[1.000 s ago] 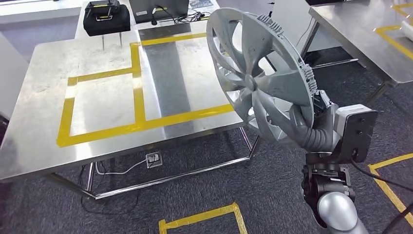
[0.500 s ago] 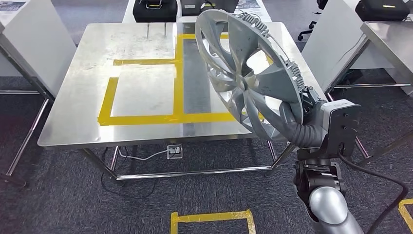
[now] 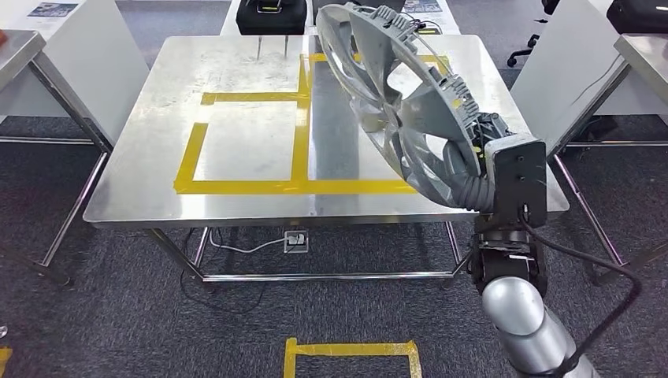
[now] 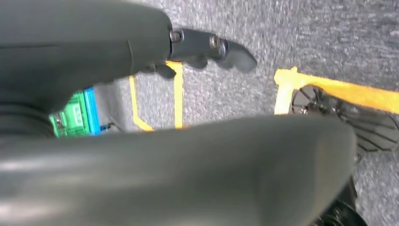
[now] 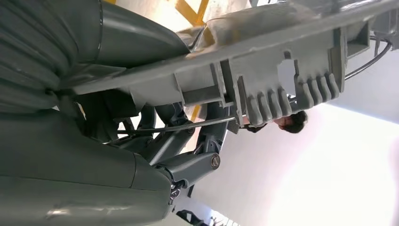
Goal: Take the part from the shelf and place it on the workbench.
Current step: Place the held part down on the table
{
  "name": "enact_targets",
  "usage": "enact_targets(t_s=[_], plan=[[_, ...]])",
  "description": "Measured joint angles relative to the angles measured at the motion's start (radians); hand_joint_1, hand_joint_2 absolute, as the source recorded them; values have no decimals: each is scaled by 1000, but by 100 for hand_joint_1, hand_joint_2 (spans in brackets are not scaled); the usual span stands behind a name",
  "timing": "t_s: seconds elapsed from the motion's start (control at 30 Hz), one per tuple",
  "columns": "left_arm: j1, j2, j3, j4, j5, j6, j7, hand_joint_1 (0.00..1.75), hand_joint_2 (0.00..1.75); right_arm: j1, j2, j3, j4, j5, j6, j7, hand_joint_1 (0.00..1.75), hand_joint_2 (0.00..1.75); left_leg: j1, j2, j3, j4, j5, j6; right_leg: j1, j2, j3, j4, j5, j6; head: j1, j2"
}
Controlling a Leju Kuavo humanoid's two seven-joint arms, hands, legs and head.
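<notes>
Camera swung — workbench [image 3: 236, 150] squared; right hand [image 3: 465, 177] grips part [image 3: 402, 102], tilted on edge.

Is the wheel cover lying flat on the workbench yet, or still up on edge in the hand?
On edge, not set down: the grey spoked plastic wheel cover stands tilted above the steel workbench, gripped at its lower rim by the right robot hand.

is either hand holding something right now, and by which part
The right hand grips the grey wheel cover by its lower rim edge. The left hand holds nothing.
</notes>
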Motion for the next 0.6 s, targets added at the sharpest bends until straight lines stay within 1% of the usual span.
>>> enact_targets(t_s=[0.1, 0.17, 0.27, 0.33, 0.4, 0.47, 0.53, 0.6], plan=[[-1, 0, -8, 0, -17, -10, 0, 0, 0, -68, 27, 24, 68, 61, 57, 36, 175, 175, 0, 1, 1, -4, 3, -4, 0, 2, -1, 0, 2, -4, -5, 0], [-4, 0, -17, 0, -29, -17, 2, 0, 0, -128, 55, 49, 135, 129, 95, 64, 175, 175, 0, 2, 2, -5, 5, -6, 0, 2, -2, 1, 3, -5, -8, 0], [-7, 0, -32, 0, -42, -23, 12, 0, 0, -229, 106, 97, 256, 293, 164, 120, 175, 175, 0, 1, 1, -6, 7, -6, 0, 2, -2, 1, 4, -6, -10, 0], [-10, 0, -43, 0, -52, -28, 21, 0, 0, -303, 146, 136, 362, 409, 238, 145, 175, 175, 0, 1, 1, -6, 8, -7, 1, 2, -2, 1, 4, -7, -11, 0], [-15, 0, -55, 0, -61, -36, 29, 0, 0, -370, 190, 181, 479, 503, 317, 142, 175, 175, 0, 1, 0, -6, 8, -6, 1, 1, -2, 1, 4, -7, -11, 0], [-21, 0, -65, 0, -64, -41, 35, 0, 0, -423, 236, 229, 599, 569, 386, 125, 175, 175, 0, 0, 0, -6, 9, -6, 1, 1, -2, 1, 4, -7, -12, 0], [-22, -2, -73, 0, -60, -45, 35, 0, 0, -462, 275, 264, 707, 607, 433, 113, 175, 175, 0, -2, -1, -6, 9, -6, 0, -1, -2, 1, 4, -7, -12, 0], [-22, -4, -78, 0, -55, -48, 34, 0, 0, -498, 305, 287, 798, 622, 454, 108, 175, 175, -1, -3, -1, -6, 9, -6, 0, -1, -2, -1, 4, -7, -12, 0]])
